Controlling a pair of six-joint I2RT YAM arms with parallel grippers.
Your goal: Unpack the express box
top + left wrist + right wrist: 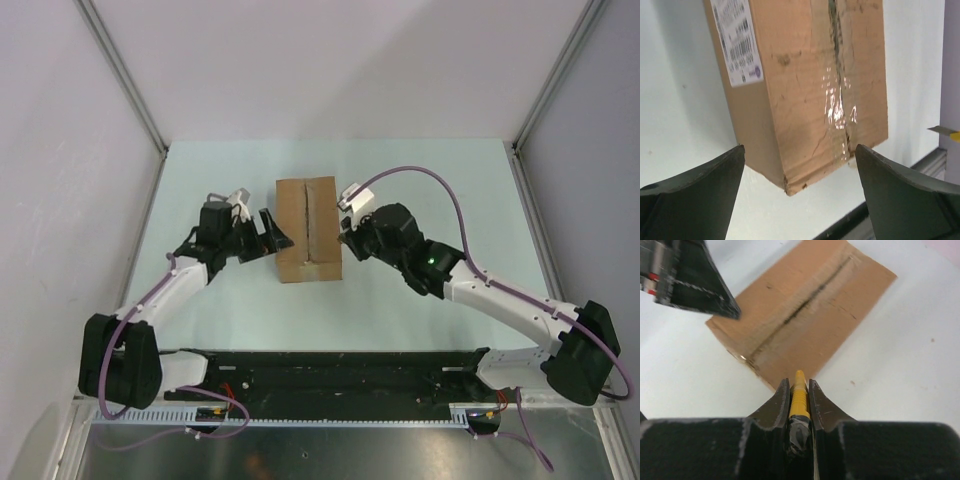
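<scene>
The express box [308, 230], a brown carton with its top flaps down, stands mid-table between both arms. A dark seam runs along its top under glossy tape [840, 107], and a white shipping label [737, 40] is on its left side. My left gripper [270, 238] is open just left of the box, its fingers spread wide before the near corner [800, 147] without touching it. My right gripper [345, 240] is at the box's right edge, shut on a yellow-black utility knife [799, 395] that points at the box top [805, 315]. The blade tip [940, 130] shows beyond the box.
A black rail [340, 370] runs along the near table edge by the arm bases. White enclosure walls with metal posts [125, 75] close in the back and sides. The left gripper's finger [695, 280] shows across the box in the right wrist view.
</scene>
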